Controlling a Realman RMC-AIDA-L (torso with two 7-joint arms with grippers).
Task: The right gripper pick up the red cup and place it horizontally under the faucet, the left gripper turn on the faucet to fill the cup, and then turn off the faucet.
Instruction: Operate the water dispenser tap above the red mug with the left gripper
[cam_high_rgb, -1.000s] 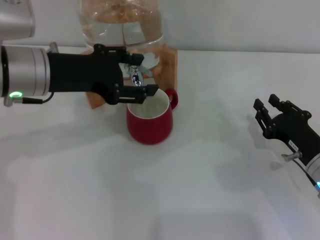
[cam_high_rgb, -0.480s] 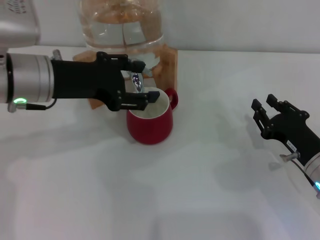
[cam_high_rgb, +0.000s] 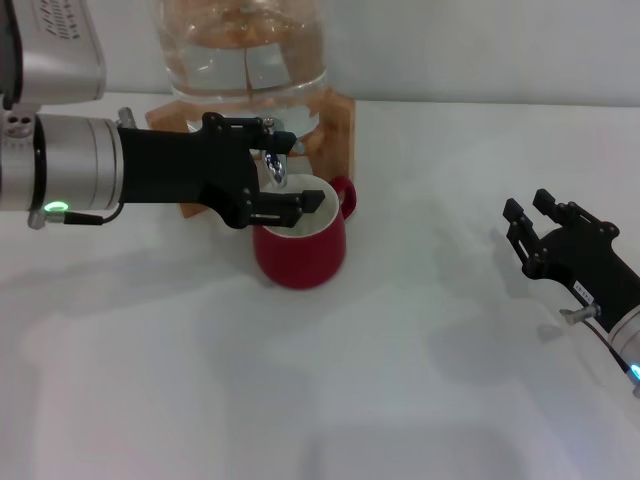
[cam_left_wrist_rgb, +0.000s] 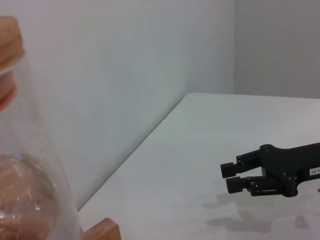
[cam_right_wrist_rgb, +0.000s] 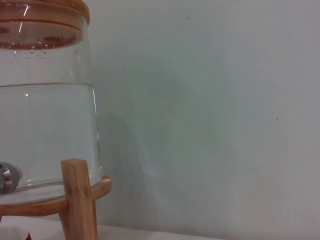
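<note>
The red cup (cam_high_rgb: 298, 252) stands upright on the white table, right under the faucet (cam_high_rgb: 276, 170) of the glass water jar (cam_high_rgb: 245, 50). My left gripper (cam_high_rgb: 288, 168) reaches in from the left at the faucet, just above the cup's rim. Its jaws are open, one prong behind the faucet and one in front of it. My right gripper (cam_high_rgb: 535, 222) is open and empty, low over the table far to the right of the cup. It also shows in the left wrist view (cam_left_wrist_rgb: 231, 177). A chrome part of the faucet (cam_right_wrist_rgb: 6, 179) shows in the right wrist view.
The jar sits on a wooden stand (cam_high_rgb: 338, 118) at the back of the table, against a pale wall. The stand's leg (cam_right_wrist_rgb: 79, 200) shows in the right wrist view. White table (cam_high_rgb: 400, 380) lies between the cup and the right gripper.
My left gripper has shifted slightly right and down at the faucet, closer to the cup's rim. The right gripper has barely moved. The cup has stayed in place.
</note>
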